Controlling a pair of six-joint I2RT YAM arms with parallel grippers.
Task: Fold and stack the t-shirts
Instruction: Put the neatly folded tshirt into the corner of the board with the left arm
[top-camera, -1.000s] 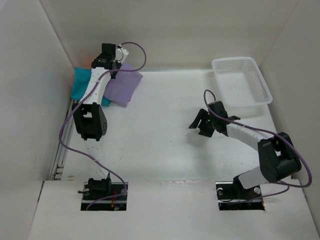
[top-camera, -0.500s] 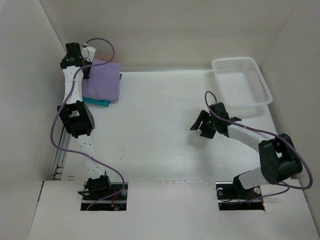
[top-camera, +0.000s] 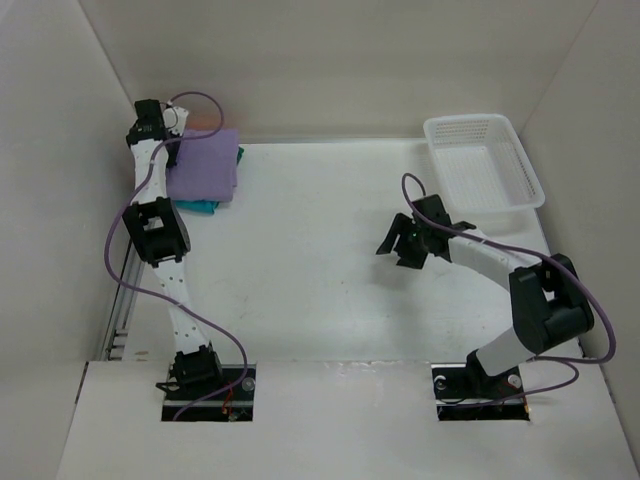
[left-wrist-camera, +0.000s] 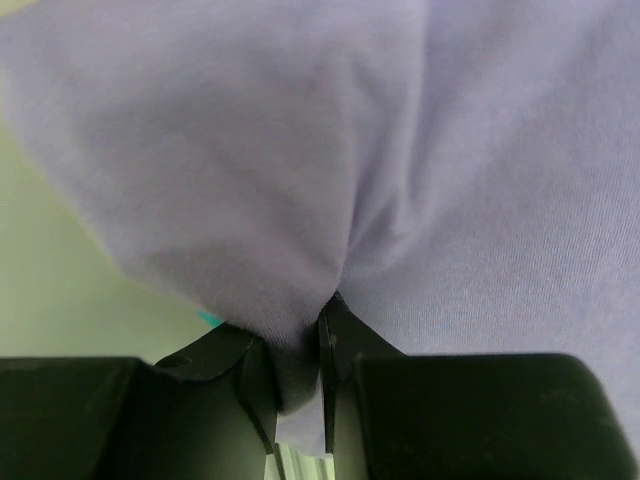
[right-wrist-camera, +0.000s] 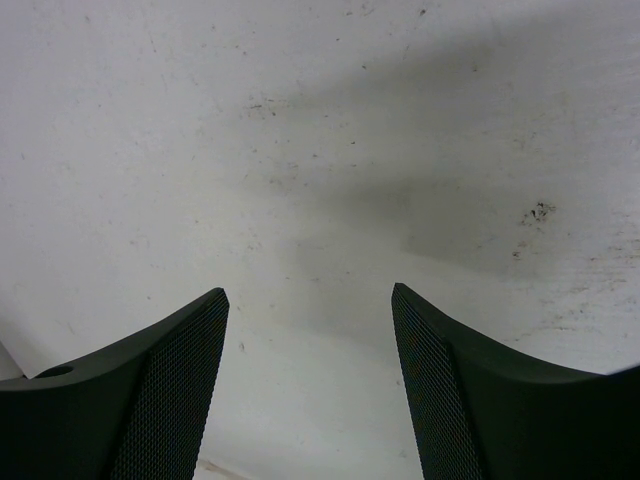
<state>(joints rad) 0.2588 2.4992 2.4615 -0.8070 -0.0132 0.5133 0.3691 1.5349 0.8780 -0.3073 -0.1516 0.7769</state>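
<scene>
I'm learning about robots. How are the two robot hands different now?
The left gripper pinches the lavender shirt; the right gripper holds nothing. The left one's jaws are shut, the right one's stand wide open. The left reaches the far corner; the right hangs over bare table. Both are black.

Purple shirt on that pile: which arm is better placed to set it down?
Left. The left pincer is shut on the purple shirt at its edge, over the teal shirt; the right pincer hangs open above the table, well away.
</scene>
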